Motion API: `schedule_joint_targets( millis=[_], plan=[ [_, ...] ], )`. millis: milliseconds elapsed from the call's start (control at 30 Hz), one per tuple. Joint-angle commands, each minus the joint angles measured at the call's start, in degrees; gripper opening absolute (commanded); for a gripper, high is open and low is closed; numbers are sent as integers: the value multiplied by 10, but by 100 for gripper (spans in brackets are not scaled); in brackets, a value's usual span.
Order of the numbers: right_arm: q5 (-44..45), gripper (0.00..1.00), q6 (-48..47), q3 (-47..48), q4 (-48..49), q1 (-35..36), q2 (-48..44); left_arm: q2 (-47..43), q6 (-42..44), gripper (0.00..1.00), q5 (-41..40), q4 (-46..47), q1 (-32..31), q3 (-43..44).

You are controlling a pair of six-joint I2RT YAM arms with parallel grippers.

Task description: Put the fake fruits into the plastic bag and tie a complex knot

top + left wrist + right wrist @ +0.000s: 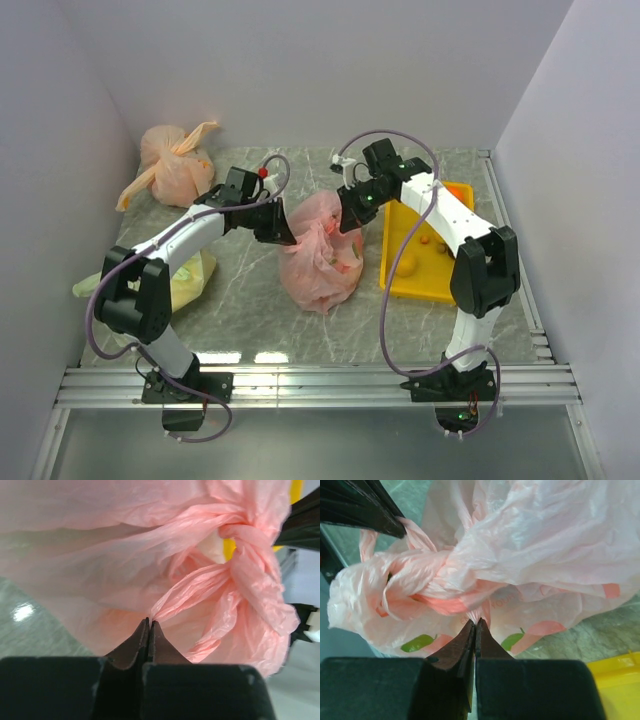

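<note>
Knot-tying step. Thin crinkly translucent pink plastic bag (pixel 318 270) sits mid grey marbled worktop (pixel 250 310), between arms. Pressed together, each pinching handle strip beside twisted knot (pixel 432 577): left tool (pixel 149 622), right tool (pixel 476 622). Next, likely: pull strips apart, cinch tight.

Plastic bag (pixel 320 262): translucent pink, printed green leaves and orange-red patches. Table (pixel 240 310): grey-green marble veining. Tray (pixel 425 275): yellow. Tied bag (pixel 172 165) at back: orange-peach. Flat bag (pixel 190 278) at left: yellow-green. Walls (pixel 330 70): plain pale grey.
</note>
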Motion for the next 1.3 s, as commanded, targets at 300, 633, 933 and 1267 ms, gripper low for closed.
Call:
schedule_joint_targets(
  millis=[300, 633, 933, 1267],
  plan=[
    [170, 0, -151, -45, -56, -28, -76, -46, 108, 0, -459, -125, 16, 54],
    [378, 0, -207, -135, 2, -73, -133, -101, 174, 0, -560, -118, 59, 7],
    [402, 0, -224, -162, 8, -133, -153, -141, 246, 0, -563, -83, 113, -36],
    [403, 0, -234, -229, 46, -141, -146, -143, 285, 0, -559, -21, 142, -107]
  ],
)
